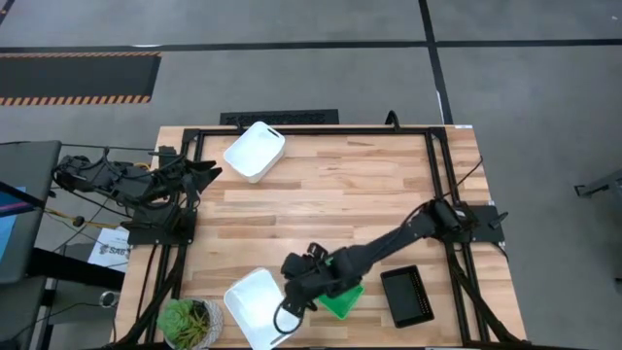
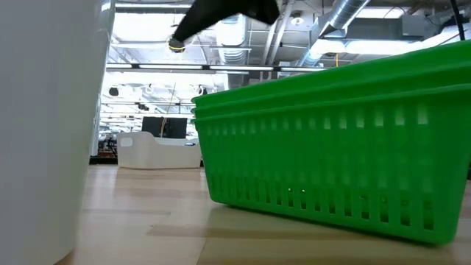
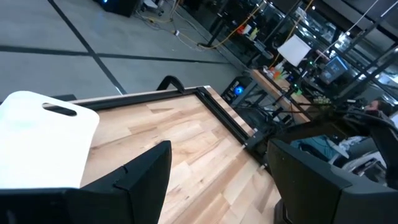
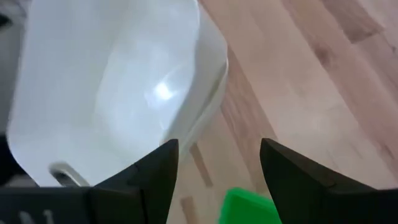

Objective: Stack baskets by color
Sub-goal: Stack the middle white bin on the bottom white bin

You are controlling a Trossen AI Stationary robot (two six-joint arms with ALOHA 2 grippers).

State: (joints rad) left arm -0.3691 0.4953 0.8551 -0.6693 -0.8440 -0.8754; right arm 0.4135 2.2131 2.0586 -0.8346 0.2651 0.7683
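Observation:
One white basket [image 1: 255,151] rests on its base at the table's far left. A second white basket [image 1: 255,309] [image 4: 112,93] stands by the near edge. Just to its right is a green mesh basket [image 1: 344,301] [image 2: 331,162], and the low view shows two green rims, one nested in the other. A black basket [image 1: 406,295] lies near the right front. My right gripper [image 1: 292,297] [image 4: 217,168] hangs open above the gap between the near white basket and the green one, slanting down and touching nothing. My left gripper [image 1: 206,173] [image 3: 217,180] waits open at the left edge.
A round potted green plant [image 1: 190,323] stands at the near left corner, beside the near white basket. A black metal frame [image 1: 311,130] runs along the table's far and side edges. Bare wood [image 1: 340,194] stretches across the middle of the table.

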